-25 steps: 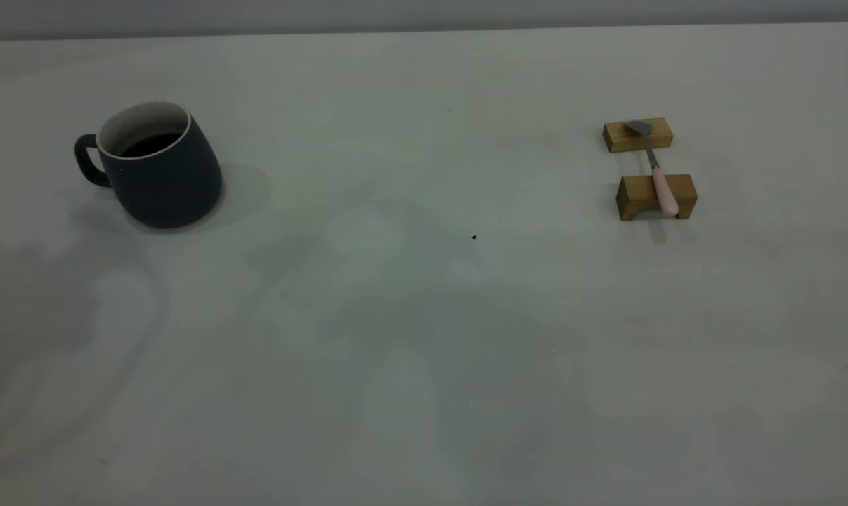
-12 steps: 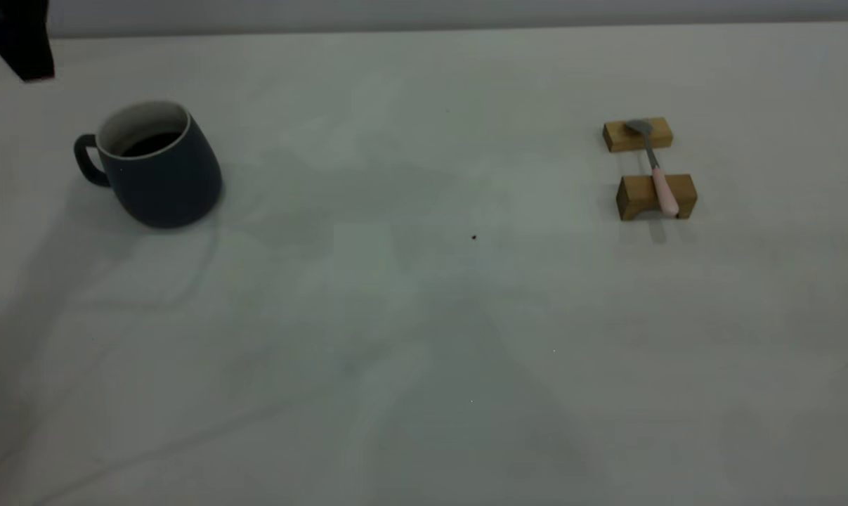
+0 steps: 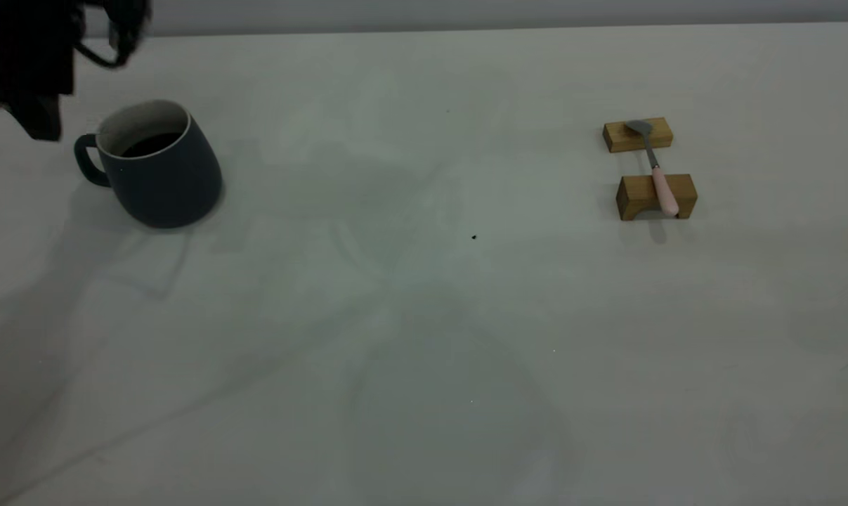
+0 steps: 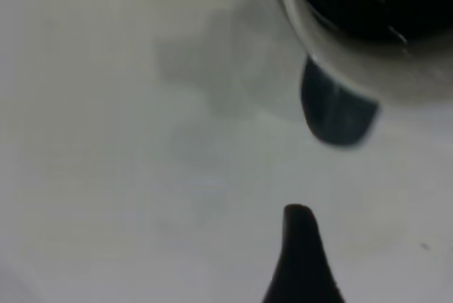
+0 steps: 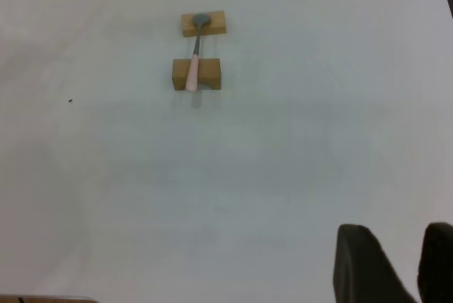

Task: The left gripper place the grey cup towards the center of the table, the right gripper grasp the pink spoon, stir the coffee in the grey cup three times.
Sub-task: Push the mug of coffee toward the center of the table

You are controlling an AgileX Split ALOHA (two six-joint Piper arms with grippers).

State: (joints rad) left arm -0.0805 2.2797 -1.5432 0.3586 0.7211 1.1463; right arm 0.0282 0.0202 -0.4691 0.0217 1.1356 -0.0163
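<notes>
Exterior view: the left gripper (image 3: 41, 116) hangs just beside the handle of the grey cup (image 3: 160, 165), which stands at the table's (image 3: 424, 337) left side holding coffee (image 3: 149, 145). Its fingers are wide apart. We judge the grasp should close squarely on the handle, then slide level so nothing spills. Open surface runs from cup to centre. The pink spoon (image 3: 662, 188) rests across two wooden blocks (image 3: 655, 197), well apart. The right gripper (image 5: 396, 264), fingers slightly apart, waits far from the spoon.
</notes>
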